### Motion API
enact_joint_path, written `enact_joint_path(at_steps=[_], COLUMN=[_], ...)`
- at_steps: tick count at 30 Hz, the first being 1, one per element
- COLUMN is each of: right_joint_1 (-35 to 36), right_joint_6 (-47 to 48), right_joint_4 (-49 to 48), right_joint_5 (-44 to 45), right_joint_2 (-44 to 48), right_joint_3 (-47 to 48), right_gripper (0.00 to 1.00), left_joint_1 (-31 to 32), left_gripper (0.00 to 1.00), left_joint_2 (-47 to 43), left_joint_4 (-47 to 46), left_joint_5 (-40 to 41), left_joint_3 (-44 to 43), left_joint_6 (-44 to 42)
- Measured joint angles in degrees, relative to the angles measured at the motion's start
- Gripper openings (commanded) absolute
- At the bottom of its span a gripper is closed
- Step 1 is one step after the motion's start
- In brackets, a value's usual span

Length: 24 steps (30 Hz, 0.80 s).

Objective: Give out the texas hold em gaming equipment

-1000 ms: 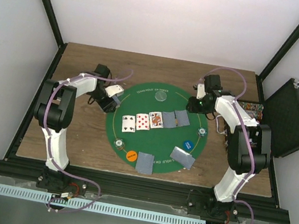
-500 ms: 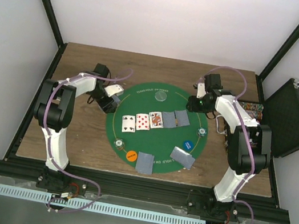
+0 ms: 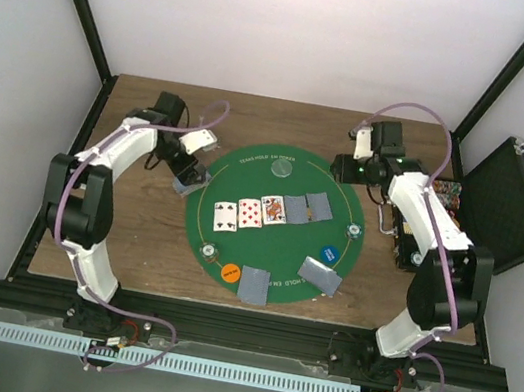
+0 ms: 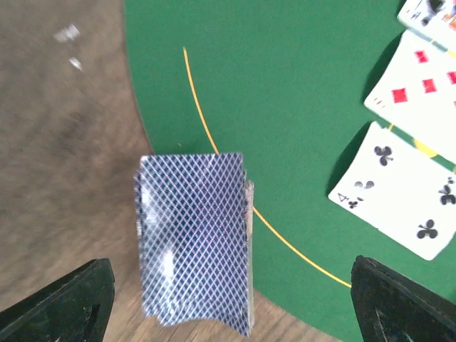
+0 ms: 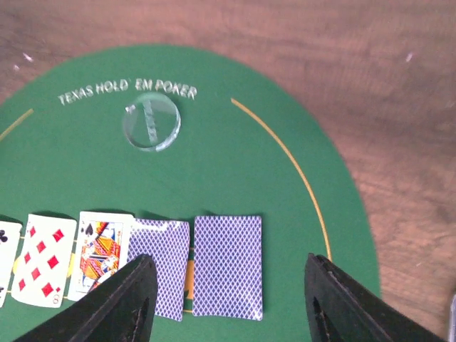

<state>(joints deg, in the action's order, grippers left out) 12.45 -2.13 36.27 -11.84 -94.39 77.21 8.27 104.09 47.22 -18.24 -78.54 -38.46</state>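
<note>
Left claw [image 4: 228, 271]: wide, holding nothing; hangs right over the deck [image 4: 194, 242] with a gap on each side.
Deck: face-down stack on the left rim of the green mat [image 4: 299, 107], partly on the wooden table [image 4: 64, 142]. Looks parked as dealer stock within the left arm's reach.
Right claw [image 5: 229, 262]: wide, empty, above the far right part of the mat, over the row's right end.
Board row: mid-mat, left to right: 4 of clubs [image 4: 399, 192], diamonds card [image 5: 48, 260], spade court card [image 5: 103, 249], then two face-down cards [image 5: 167, 246]. Reads as flop shown, last two unturned.
Clear disc [image 5: 151, 122]: far side, just under the mat lettering.
Near rim: face-down cards [image 3: 254, 284] and a second lot to their right [image 3: 321, 277], likely player hands; orange disc [image 3: 230, 273] and blue disc [image 3: 331, 254] near them.
Small chips [image 3: 353, 232]: one at right, one at near left; markings too small to read.
Hard to tell: how many cards are in the deck; one or two cards per near lot.
Cut off: diamonds card rank unclear; chip case [image 3: 446, 191] at right is mostly behind the right arm.
</note>
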Motion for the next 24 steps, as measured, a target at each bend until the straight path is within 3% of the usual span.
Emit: enact_joint_path(at_steps=[4, 10, 17, 20, 24], right_joint_1=[-0.2, -2.4, -11.3, -15.0, -16.2], right_joint_6=[-0.2, -0.1, -1.7, -2.8, -4.7], right_joint_4=[-2.8, -12.1, -23.8, -28.9, -34.4], right_joint_5=[1.3, 2.8, 2.4, 1.6, 3.4], right_joint_2=[4.8, 17.3, 30.3, 34.1, 36.5], right_joint_3=[-0.4, -8.0, -18.3, -23.2, -29.5], right_gripper=[0.99, 1.00, 1.00, 1.00, 1.00], left_joint_1=[-0.4, -5.7, -16.1, -19.4, -18.6], left_gripper=[0.93, 0.95, 1.00, 1.00, 1.00], left_joint_2=[-4.9, -12.0, -16.2, -18.8, -24.0], left_joint_4=[3.7, 6.3, 0.7, -6.6, -19.6], left_joint_5=[-1.0, -7.1, -9.6, -7.1, 0.1], left_joint_3=[-3.4, -5.8, -5.7, -0.5, 13.2], left_joint_6=[0.1, 5.3, 20.3, 29.4, 38.7])
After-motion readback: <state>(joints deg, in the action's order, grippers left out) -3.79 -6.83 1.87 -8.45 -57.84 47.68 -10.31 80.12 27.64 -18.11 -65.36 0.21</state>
